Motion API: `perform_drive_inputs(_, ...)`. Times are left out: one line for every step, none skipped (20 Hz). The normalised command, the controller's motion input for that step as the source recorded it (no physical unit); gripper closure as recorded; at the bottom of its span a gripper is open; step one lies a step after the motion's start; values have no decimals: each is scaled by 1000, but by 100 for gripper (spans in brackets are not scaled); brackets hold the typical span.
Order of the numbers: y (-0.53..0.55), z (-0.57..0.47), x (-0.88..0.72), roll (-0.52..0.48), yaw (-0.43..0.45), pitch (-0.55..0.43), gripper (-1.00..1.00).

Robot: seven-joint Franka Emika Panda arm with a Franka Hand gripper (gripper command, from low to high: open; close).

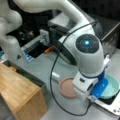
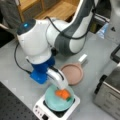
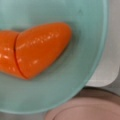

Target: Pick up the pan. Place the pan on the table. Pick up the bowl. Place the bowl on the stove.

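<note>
The teal bowl (image 1: 111, 88) (image 2: 55, 102) sits on the small white stove (image 1: 110, 107) (image 2: 41, 109), with an orange carrot piece (image 2: 62, 94) (image 3: 37, 52) inside. My gripper (image 2: 61, 86) reaches down to the bowl's rim beside the carrot; its fingertips do not show in the wrist view, where the bowl (image 3: 82, 50) fills the picture. The pink pan (image 1: 66, 87) (image 2: 73, 73) (image 3: 82, 111) lies flat on the grey table (image 1: 42, 66) (image 2: 15, 70) right next to the stove, its white stub handle pointing away from the stove.
A light wooden block (image 1: 17, 95) (image 2: 50, 7) stands at the table's edge. A steel toaster oven (image 1: 111, 35) (image 2: 110, 100) stands close beside the stove. A black cable (image 1: 51, 75) hangs from my arm over the table.
</note>
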Motion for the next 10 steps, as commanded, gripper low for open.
perform_drive_inputs(231, 158, -454, -259, 88, 27, -100)
perform_drive_inputs(220, 134, -478, -269, 101, 16, -100)
perform_drive_inputs(215, 121, -494, -274, 97, 0, -100)
perform_drive_inputs(208, 105, -529, -290, 102, -12, -100)
perform_drive_inputs(193, 80, -567, -307, 106, -25, -100)
perform_drive_inputs(171, 54, -624, -332, 109, -48, -100)
perform_drive_inputs(145, 19, -700, -346, 104, -72, -100)
perform_drive_inputs(117, -11, -780, -354, 93, -98, -100)
perform_drive_inputs(101, -35, -804, -346, 77, -118, -100)
perform_drive_inputs(84, -54, -862, -334, 55, -131, -100)
